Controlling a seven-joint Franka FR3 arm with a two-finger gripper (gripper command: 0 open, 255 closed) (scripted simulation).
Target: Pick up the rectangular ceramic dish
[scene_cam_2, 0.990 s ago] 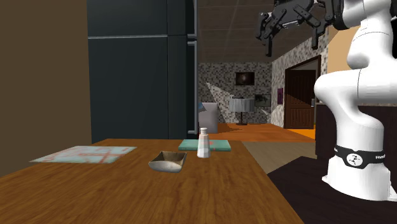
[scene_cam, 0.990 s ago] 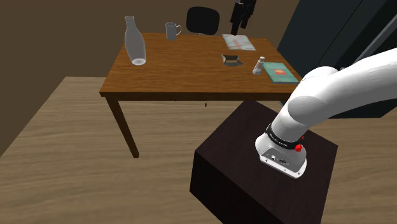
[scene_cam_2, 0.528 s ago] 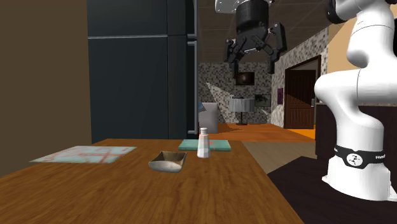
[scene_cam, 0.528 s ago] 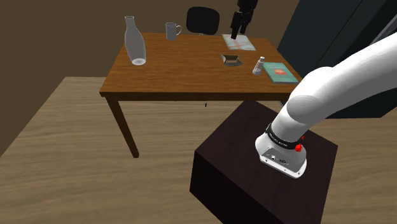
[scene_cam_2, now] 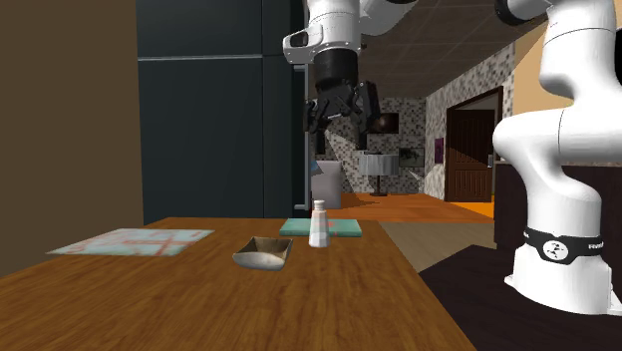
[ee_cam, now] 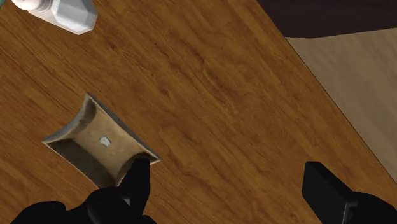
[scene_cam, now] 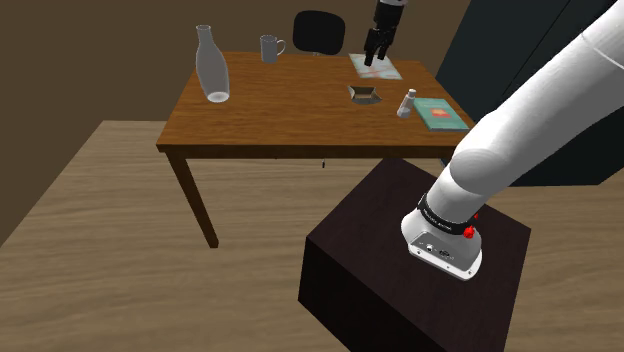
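Shoulder view: claw (scene_cam: 372,58) now nearer dish (scene_cam: 365,93)

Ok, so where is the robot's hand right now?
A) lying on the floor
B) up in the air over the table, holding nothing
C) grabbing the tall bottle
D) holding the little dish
B: the gripper hangs high above the dish, with its fingers apart and nothing between them.
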